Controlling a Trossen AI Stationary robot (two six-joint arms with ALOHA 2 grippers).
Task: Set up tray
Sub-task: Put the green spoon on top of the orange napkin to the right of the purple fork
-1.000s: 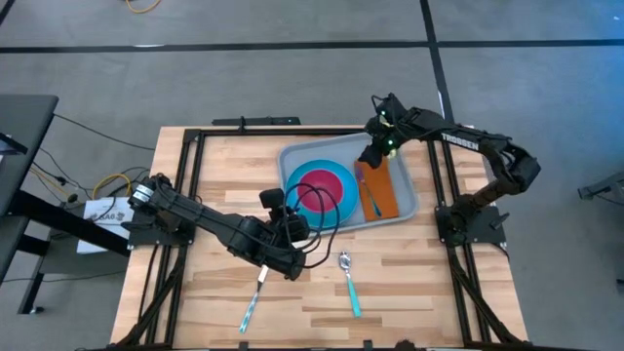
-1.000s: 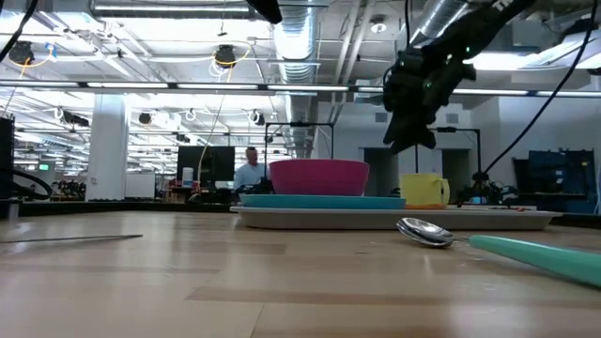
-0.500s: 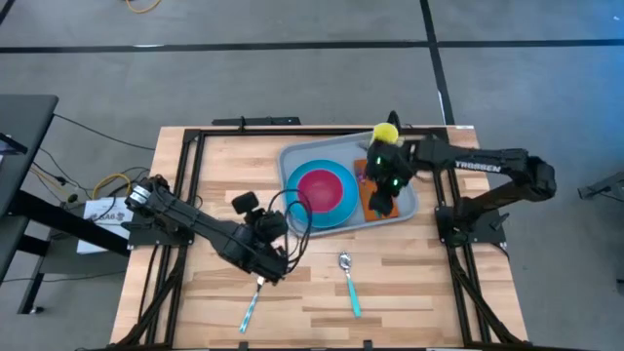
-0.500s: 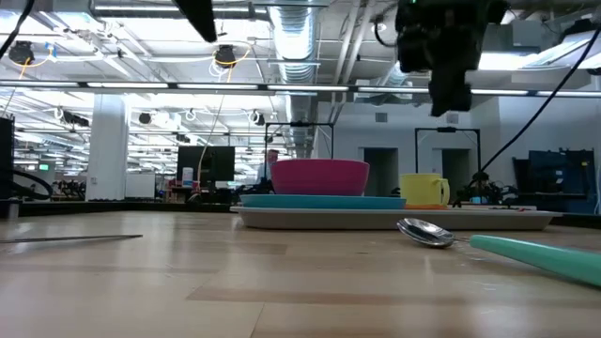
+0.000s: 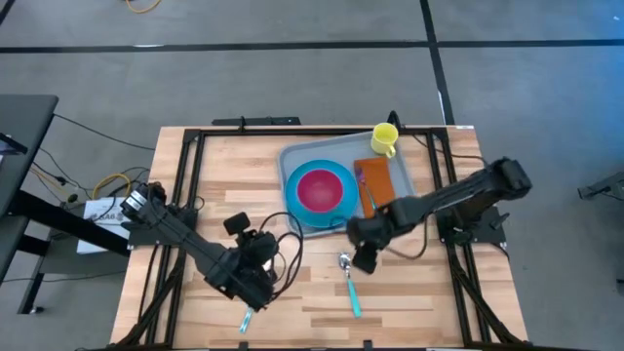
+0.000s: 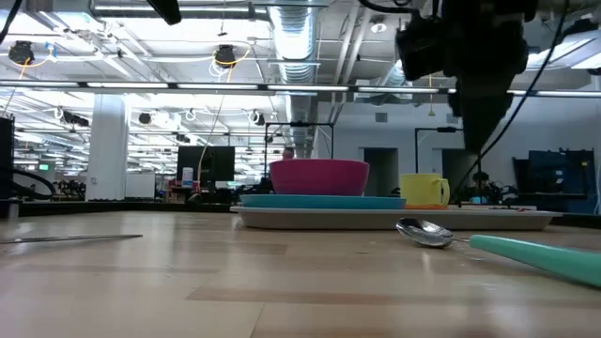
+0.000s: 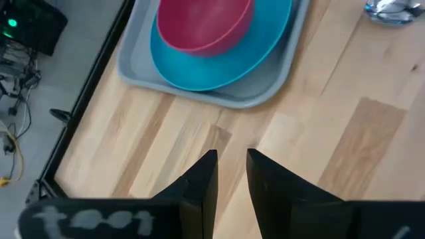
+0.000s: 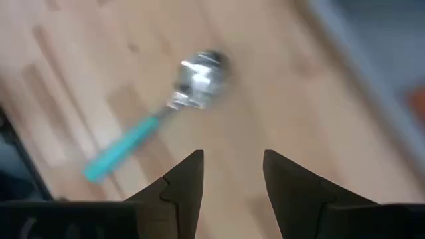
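Note:
The pale grey tray (image 5: 405,200) lies at the table's far middle, holding a blue plate (image 5: 297,205) with a pink bowl (image 5: 320,188), an orange napkin (image 5: 378,183) and a yellow mug (image 5: 385,139). A teal-handled spoon (image 5: 349,285) lies on the wood near the tray's front edge. My right gripper (image 5: 362,257) is moving, part open, well above the table to the right of the spoon's bowl (image 8: 198,74), touching nothing. My left gripper (image 5: 253,286) hangs open over bare wood at the near left, above a teal-handled utensil (image 5: 245,319); its fingers (image 7: 202,182) hold nothing.
The tray (image 7: 199,89) sits beyond my left gripper, with plate (image 7: 226,56) and bowl (image 7: 202,23) on it. The utensil's thin metal blade (image 6: 70,239) lies flat on the left. Black frame rails (image 5: 185,195) run along the table's sides. Bare wood stretches along the near edge.
My right gripper has swung from above the tray's far right corner, over the napkin, toward the table's near edge and is still moving, now off the tray by the spoon. My left gripper has drawn away from the plate toward the near left. Nothing on the table has moved.

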